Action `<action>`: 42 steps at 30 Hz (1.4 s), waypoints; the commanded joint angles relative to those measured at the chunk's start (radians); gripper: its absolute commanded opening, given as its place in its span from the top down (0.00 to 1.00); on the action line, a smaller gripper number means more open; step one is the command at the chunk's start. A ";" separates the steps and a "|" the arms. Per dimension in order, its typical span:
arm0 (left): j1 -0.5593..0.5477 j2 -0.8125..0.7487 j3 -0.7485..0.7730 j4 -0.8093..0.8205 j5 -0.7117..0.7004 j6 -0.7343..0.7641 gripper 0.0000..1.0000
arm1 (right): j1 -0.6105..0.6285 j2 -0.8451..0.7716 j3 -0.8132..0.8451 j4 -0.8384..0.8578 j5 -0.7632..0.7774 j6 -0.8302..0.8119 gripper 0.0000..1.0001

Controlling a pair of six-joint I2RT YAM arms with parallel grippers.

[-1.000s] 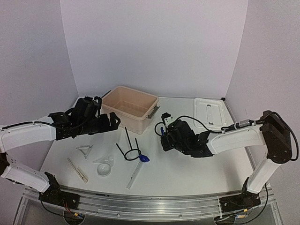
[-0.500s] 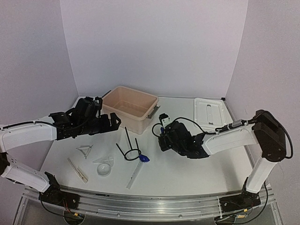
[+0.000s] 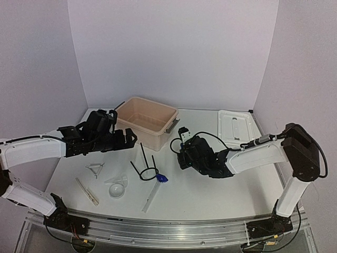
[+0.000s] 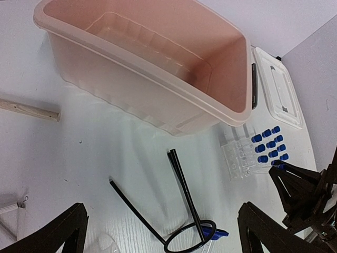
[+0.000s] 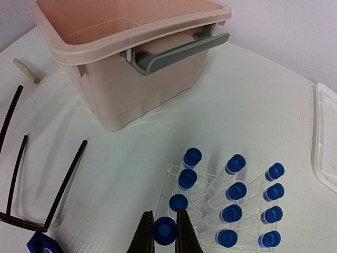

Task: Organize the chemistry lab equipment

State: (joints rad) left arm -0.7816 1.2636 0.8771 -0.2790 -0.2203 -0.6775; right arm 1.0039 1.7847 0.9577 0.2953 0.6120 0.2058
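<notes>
Pinching a blue-capped tube [image 5: 164, 230] between its two fingers, the right gripper [image 5: 164, 235] sits at the bottom centre of its wrist view, at the lower left corner of the clear tube rack [image 5: 208, 208], which holds the other capped tubes. The beige tub [image 5: 147, 89] fills the upper left there. The left gripper [image 4: 162, 221] is spread wide, the black wire ring stand [image 4: 182, 184] lying at the lower centre of its view

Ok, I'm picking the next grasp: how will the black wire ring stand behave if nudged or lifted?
Probably stiff and light: the black wire ring stand is only thin rods and a ring. Lying on its side, it would likely pivot rather than slide straight if pushed at one leg. Its ring appears to overlap the blue-based measuring cylinder, so it may drag that.
</notes>
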 commanded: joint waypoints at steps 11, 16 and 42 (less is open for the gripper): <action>0.008 -0.010 0.053 0.033 0.005 0.029 0.00 | 0.002 0.013 0.007 0.026 0.023 -0.002 1.00; 0.008 -0.016 0.051 0.036 0.005 0.031 0.00 | 0.002 0.012 -0.004 0.024 0.027 -0.004 1.00; 0.009 -0.045 0.031 0.044 0.020 0.015 0.00 | 0.002 0.034 -0.024 0.030 0.008 0.005 1.00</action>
State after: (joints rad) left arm -0.7776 1.2535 0.8833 -0.2771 -0.2079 -0.6559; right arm 1.0040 1.8022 0.9409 0.2979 0.6178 0.2063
